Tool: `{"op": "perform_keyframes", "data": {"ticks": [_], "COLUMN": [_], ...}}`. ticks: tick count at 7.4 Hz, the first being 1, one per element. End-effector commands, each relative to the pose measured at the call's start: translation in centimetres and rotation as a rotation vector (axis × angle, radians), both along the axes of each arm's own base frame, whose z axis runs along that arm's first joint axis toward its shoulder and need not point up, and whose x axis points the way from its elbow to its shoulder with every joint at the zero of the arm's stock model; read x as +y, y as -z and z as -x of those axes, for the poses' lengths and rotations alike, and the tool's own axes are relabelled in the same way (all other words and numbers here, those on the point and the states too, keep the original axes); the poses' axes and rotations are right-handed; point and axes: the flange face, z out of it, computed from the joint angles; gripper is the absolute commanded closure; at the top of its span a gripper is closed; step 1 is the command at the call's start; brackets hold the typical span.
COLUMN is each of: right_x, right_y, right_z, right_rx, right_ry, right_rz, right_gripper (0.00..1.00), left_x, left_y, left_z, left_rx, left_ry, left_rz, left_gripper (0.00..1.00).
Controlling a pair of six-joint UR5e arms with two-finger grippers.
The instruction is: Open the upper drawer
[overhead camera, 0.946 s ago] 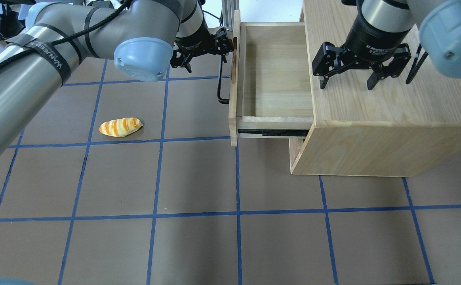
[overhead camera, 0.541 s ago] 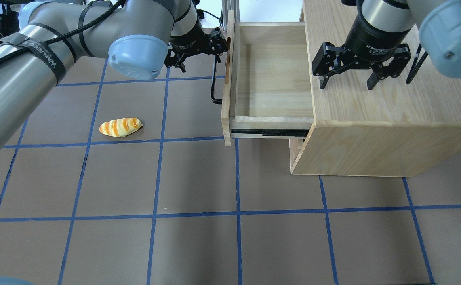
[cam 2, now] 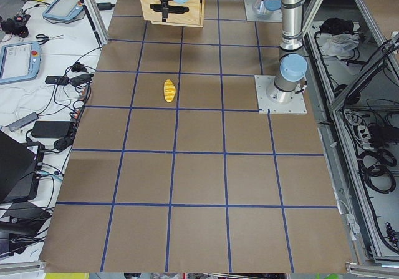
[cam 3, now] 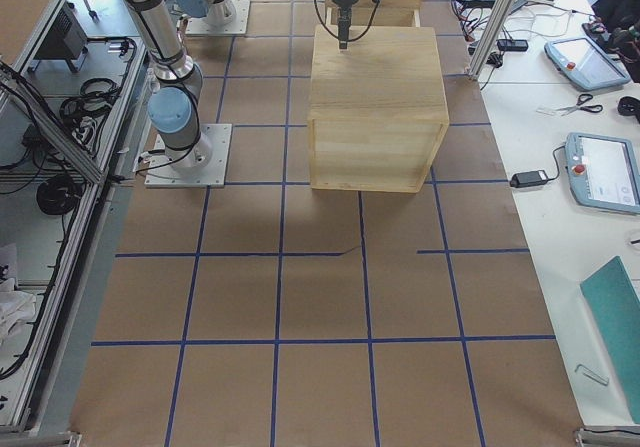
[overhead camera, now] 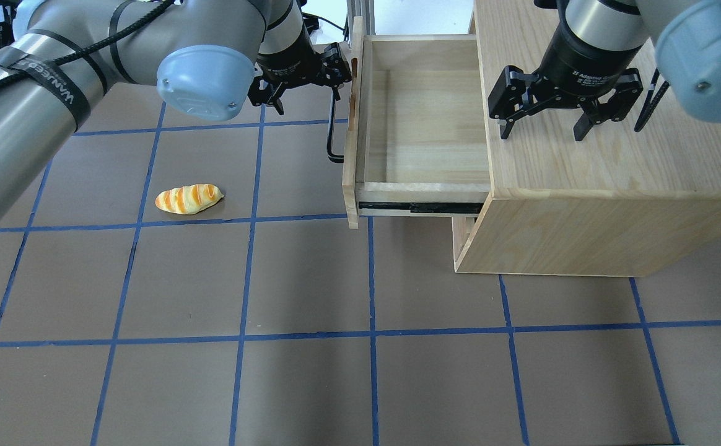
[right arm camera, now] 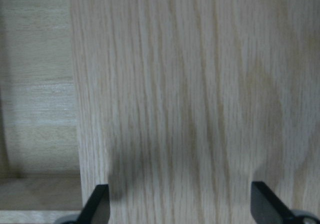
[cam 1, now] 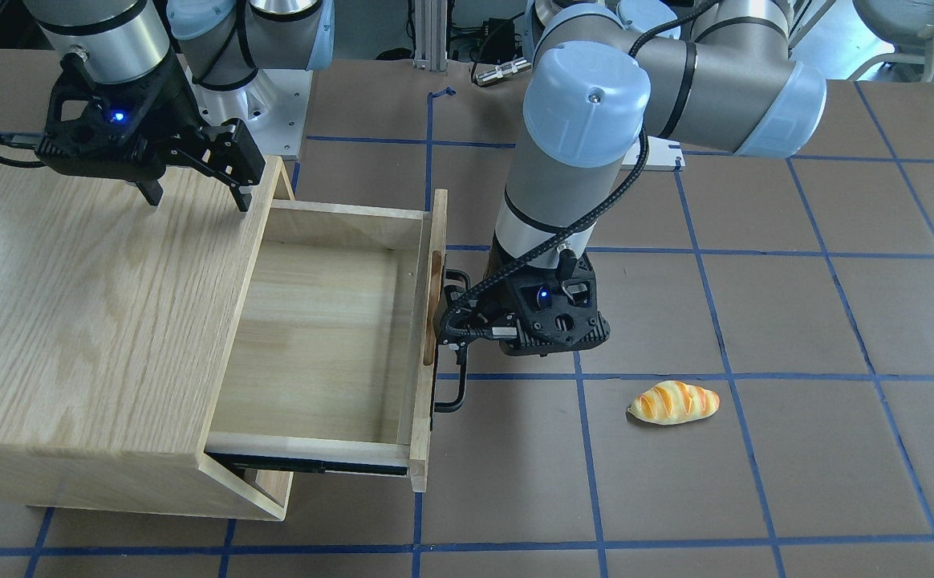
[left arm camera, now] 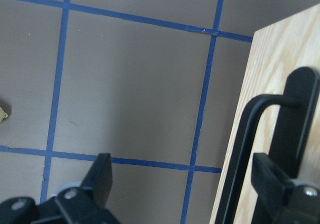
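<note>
The upper drawer (overhead camera: 425, 124) is a pale-wood box pulled well out of the cabinet (overhead camera: 614, 173), and its inside is bare. Its black bar handle (overhead camera: 331, 139) is on the front panel (overhead camera: 352, 124). My left gripper (overhead camera: 303, 83) points down at the handle. In the left wrist view its fingers (left arm camera: 272, 179) stand wide apart, with the handle (left arm camera: 245, 149) just inside the right one. The drawer (cam 1: 314, 337) and left gripper (cam 1: 515, 333) also show in the front view. My right gripper (overhead camera: 543, 133) hangs open and empty just above the cabinet top.
A toy bread loaf (overhead camera: 188, 199) lies on the brown table left of the drawer, apart from it. The oak cabinet stands at the back right. Black slide rails (overhead camera: 422, 207) show under the drawer's side. Blue tape lines grid the table.
The drawer has slid further out of the cabinet, toward the left of the overhead view, with my left gripper moving along at its handle. The right gripper has not moved.
</note>
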Motion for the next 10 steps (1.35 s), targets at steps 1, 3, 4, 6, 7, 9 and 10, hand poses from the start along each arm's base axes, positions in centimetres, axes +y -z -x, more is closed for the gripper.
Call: {"op": "perform_keyframes", "data": {"ticks": [1, 3, 4, 6, 7, 9, 10], "right_x": [0.0, 0.0, 0.0, 0.0, 0.0, 0.0, 0.0], "right_y": [0.0, 0.0, 0.0, 0.0, 0.0, 0.0, 0.0], "right_z": [0.0, 0.0, 0.0, 0.0, 0.0, 0.0, 0.0], "right_rx": [-0.001, 0.001, 0.001, 0.001, 0.001, -0.001, 0.001], "right_ry": [0.0, 0.0, 0.0, 0.0, 0.0, 0.0, 0.0], "right_rz": [0.0, 0.0, 0.0, 0.0, 0.0, 0.0, 0.0], "right_gripper": [0.0, 0.0, 0.0, 0.0, 0.0, 0.0, 0.0], "left_x": [1.3, 0.8, 0.8, 1.4, 2.3, 3.5, 4.0], "left_y": [-2.4, -4.8, -6.4, -7.5, -8.3, -9.1, -9.4], "left_z": [-0.6, -5.5, -9.1, -13.8, -15.8, -18.2, -19.3], "left_rx": [-0.004, -0.027, -0.056, -0.084, -0.143, -0.173, -0.17], "left_ry": [-0.003, -0.016, 0.024, 0.081, 0.151, 0.137, 0.118], "left_rz": [-0.016, -0.009, 0.011, -0.006, -0.039, -0.077, -0.091], "left_gripper": [0.0, 0.0, 0.0, 0.0, 0.0, 0.0, 0.0]}}
